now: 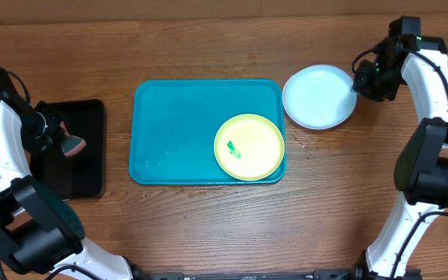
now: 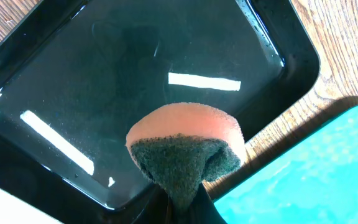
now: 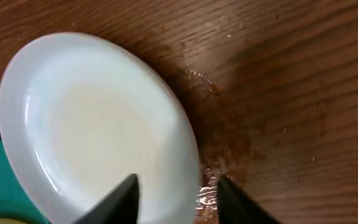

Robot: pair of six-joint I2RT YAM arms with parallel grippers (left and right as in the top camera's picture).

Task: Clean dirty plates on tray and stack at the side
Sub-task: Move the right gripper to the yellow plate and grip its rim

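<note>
Inside the teal-blue tray [image 1: 173, 117], in its lower right corner as the overhead camera sees it, the yellow-green plate [image 1: 259, 159] lies flat. A small bright green smear [image 1: 232, 149] sits just left of its centre. The tray's floor has a faint wet sheen.

Just off the tray's upper right corner a pale plate [image 1: 317, 97] rests on the table [image 1: 208, 225]. It is white with a slight blue cast. Its rim comes right up to the tray's rim, but I cannot tell whether they touch, nor whether this is one plate or a stack.

The right gripper [image 1: 362, 80] stands at that plate's right edge. In the wrist view its two dark fingers [image 3: 120, 199] are parted, with the plate's rim running between them and neither finger visibly pressing on it, so the jaws are open.

Well to the left, the left gripper [image 1: 57, 136] hangs above the black tray [image 1: 84, 175], clamped tight on a sponge [image 2: 185, 134] — orange foam with a dark green scouring face, pinched at its lower end. The black tray lies just beside the teal one, with a strip of table between them. Its glossy floor reflects bright bars of light, and droplets bead along its edges.

The table is brown wood grain and shows in every view. A damp, speckled patch [image 3: 213, 168] darkens the wood just beside the pale plate's rim.
</note>
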